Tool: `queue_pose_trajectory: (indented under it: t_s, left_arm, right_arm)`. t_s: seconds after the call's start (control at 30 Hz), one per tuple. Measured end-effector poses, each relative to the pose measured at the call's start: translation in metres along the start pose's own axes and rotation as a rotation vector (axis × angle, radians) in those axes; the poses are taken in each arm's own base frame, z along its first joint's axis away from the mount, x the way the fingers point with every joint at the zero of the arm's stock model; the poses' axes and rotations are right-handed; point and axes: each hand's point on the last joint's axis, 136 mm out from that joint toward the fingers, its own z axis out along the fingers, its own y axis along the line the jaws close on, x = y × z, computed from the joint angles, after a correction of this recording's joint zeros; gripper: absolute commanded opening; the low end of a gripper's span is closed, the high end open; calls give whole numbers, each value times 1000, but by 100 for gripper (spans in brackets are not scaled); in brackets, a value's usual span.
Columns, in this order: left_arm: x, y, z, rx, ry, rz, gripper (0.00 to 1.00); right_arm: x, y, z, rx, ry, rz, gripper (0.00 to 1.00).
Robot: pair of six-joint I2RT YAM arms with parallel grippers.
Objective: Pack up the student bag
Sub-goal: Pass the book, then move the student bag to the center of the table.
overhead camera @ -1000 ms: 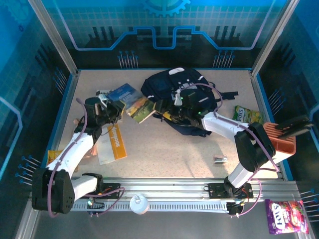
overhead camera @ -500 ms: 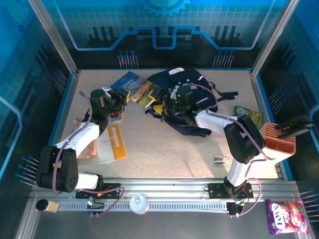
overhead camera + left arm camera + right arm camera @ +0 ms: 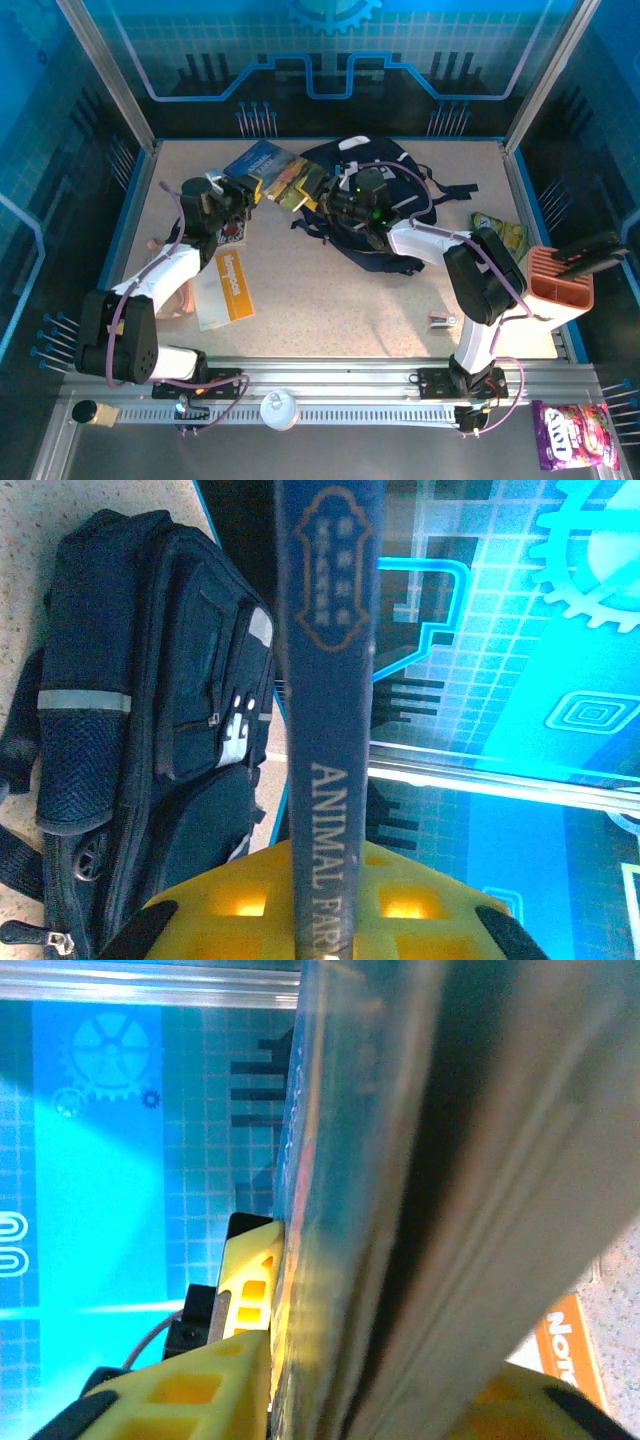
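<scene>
The student bag (image 3: 325,160), dark navy with a grey-white patch, lies at the back centre of the table; in the left wrist view the bag (image 3: 150,680) lies off to the left. A dark blue book (image 3: 272,172) with a yellow-green cover hangs just left of the bag. My left gripper (image 3: 240,192) is shut on its left end, the spine (image 3: 325,680) reading "ANIMAL FARM" between the yellow fingers (image 3: 230,900). My right gripper (image 3: 318,195) is closing on the book's right edge (image 3: 400,1210), one yellow finger (image 3: 180,1400) pressed against the cover.
An orange-and-white booklet (image 3: 228,285) lies front left. A green snack packet (image 3: 497,232) and an orange holder (image 3: 560,285) sit on the right. A small metal object (image 3: 443,320) lies near the right arm's base. A purple sweet bag (image 3: 572,435) is beyond the rail.
The left gripper carried the book back and right, up to the bag. The right gripper swung left to the book's right edge and is closing on it.
</scene>
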Motion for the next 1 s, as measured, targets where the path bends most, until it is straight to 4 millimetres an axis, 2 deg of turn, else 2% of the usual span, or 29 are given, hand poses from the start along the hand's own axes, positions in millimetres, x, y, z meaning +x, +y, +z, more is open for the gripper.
queue_pose_trajectory:
  t_s: [0.1,0.17,0.23,0.27,0.33,0.43,0.53,0.67,0.87,1.0]
  left_arm:
    - [0,0,0,-1,2,0,12]
    - [0,2,0,-8,2,2,36]
    - [1,3,0,-11,7,5,56]
    - [3,5,0,-18,13,13,63]
    - [5,10,-1,-45,26,34,73]
    - [7,21,-1,-102,40,83,83]
    - [10,30,-1,-159,61,140,87]
    - [22,39,8,-217,115,213,87]
    - [47,71,38,-310,232,257,81]
    - [62,95,60,-371,299,259,76]
  right_arm:
    - [0,-2,1,5,1,-6,11]
    - [-1,-2,1,3,-3,-15,6]
    - [-3,-3,0,5,-11,-29,3]
    - [-5,-5,-1,13,-17,-37,2]
    - [-8,-15,-7,45,-29,-53,1]
    - [-19,-28,-27,93,-59,-83,0]
    - [-37,-30,-55,119,-112,-131,0]
    - [-64,-13,-99,137,-208,-233,0]
    - [-89,14,-154,194,-341,-372,0]
    - [-97,13,-178,266,-398,-414,0]
